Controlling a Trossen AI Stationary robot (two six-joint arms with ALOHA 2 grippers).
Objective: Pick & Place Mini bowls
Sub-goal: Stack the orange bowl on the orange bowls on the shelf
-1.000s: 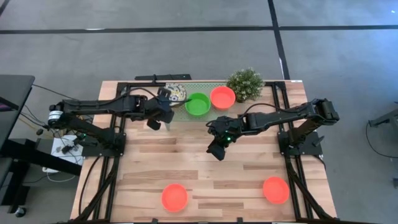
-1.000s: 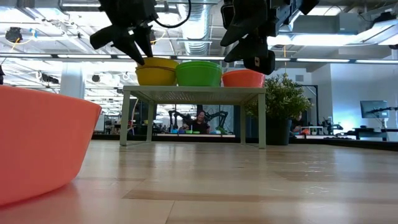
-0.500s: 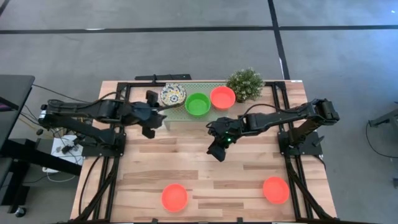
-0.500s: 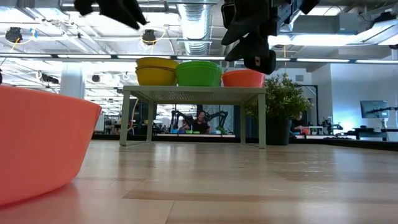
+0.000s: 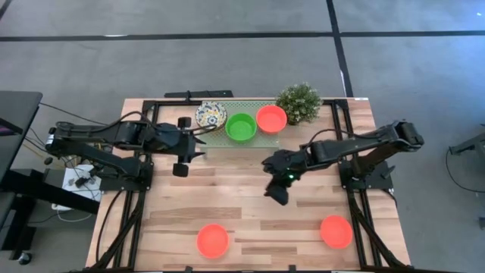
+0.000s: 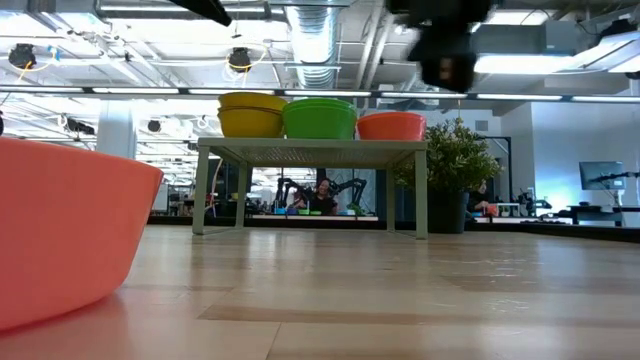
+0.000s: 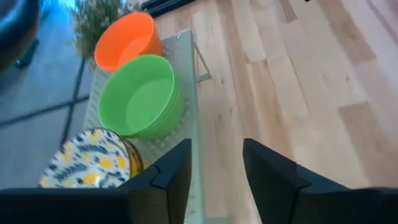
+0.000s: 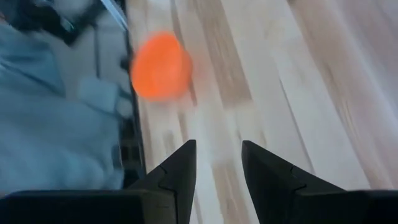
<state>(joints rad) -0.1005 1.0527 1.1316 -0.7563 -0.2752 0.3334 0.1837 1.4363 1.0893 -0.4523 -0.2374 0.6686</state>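
Observation:
Three mini bowls sit in a row on a pale green mesh rack [image 5: 227, 141] at the table's far edge: a patterned one [image 5: 211, 115], a green one [image 5: 241, 126] and a red-orange one [image 5: 271, 118]. Two more red-orange bowls rest on the table near its near edge, one left [image 5: 212, 240] and one right [image 5: 336, 231]. My left gripper [image 5: 195, 144] is open and empty, in the air left of the rack; its wrist view shows the patterned bowl [image 7: 93, 158], green bowl [image 7: 138, 96] and red-orange bowl [image 7: 124, 40]. My right gripper [image 5: 276, 193] is open and empty over the table's middle, pointing toward the near-left bowl [image 8: 161, 65].
A small potted plant [image 5: 299, 102] stands at the rack's right end. Black arm frames run along the table's left and right sides. Bare wood lies between the rack and the two near bowls. In the low view the near-left bowl [image 6: 60, 230] fills the left foreground.
My left gripper has drawn back from the patterned bowl toward the table's left and risen, nearly out of the low view's top. My right gripper has moved toward the near edge and slightly right. No bowl has moved.

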